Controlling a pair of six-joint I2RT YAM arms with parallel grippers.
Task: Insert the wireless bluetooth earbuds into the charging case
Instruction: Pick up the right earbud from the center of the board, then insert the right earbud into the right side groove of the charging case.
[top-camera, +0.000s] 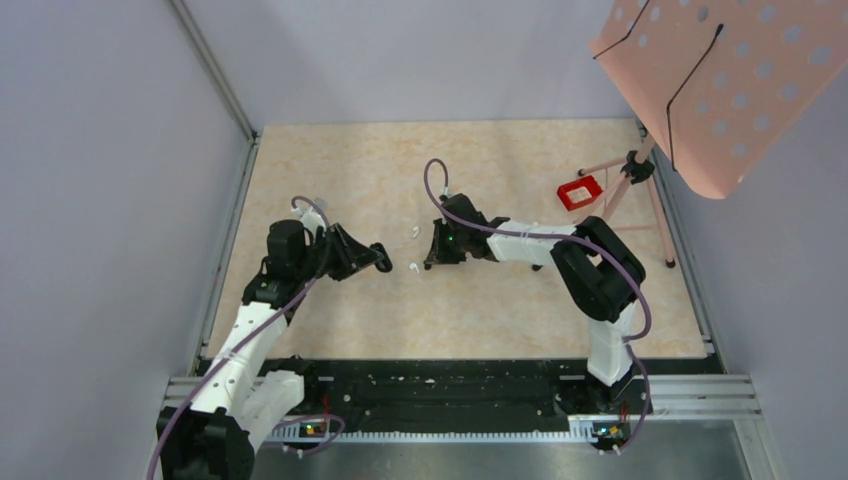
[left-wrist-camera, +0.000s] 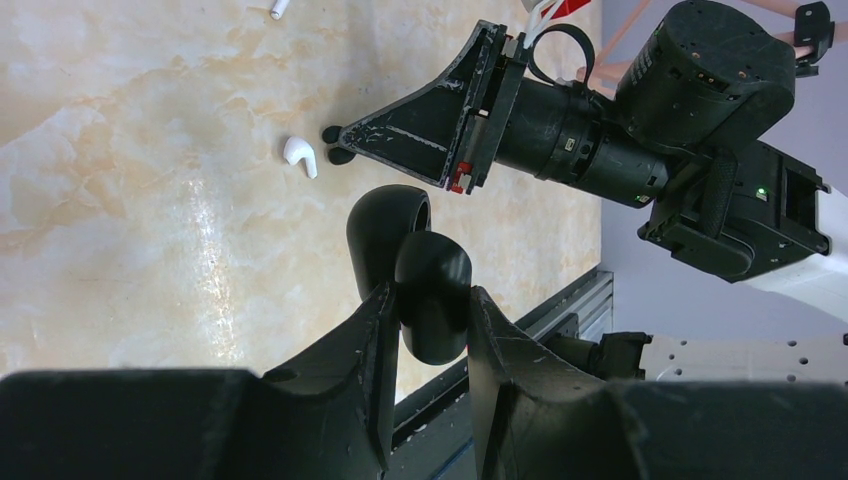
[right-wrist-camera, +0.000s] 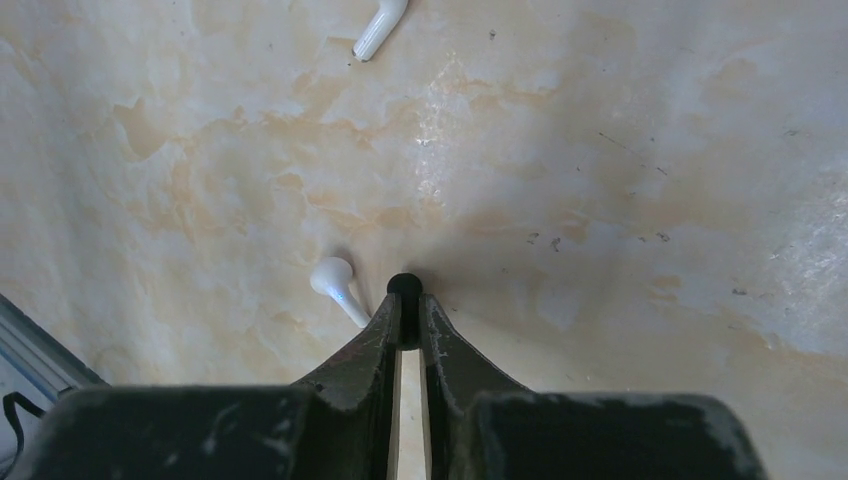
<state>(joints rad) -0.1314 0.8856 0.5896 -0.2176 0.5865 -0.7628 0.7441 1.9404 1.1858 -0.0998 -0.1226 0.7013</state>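
My left gripper (left-wrist-camera: 430, 298) is shut on the black charging case (left-wrist-camera: 432, 270), held above the table with its lid (left-wrist-camera: 388, 228) open; both also show in the top view (top-camera: 380, 262). My right gripper (right-wrist-camera: 404, 302) is down at the table, shut on a tiny black earbud (right-wrist-camera: 404, 284), and its tips (left-wrist-camera: 338, 138) point downward. One white stemmed earbud (right-wrist-camera: 336, 281) lies beside its left finger and also shows in the left wrist view (left-wrist-camera: 300, 156). A second white earbud (right-wrist-camera: 380, 28) lies farther off. The other black earbud is not clearly visible.
A small red object (top-camera: 580, 192) sits at the back right by the legs of a pink perforated stand (top-camera: 720, 80). Grey walls close in the marble tabletop (top-camera: 480, 160). A metal rail (top-camera: 450, 385) runs along the near edge.
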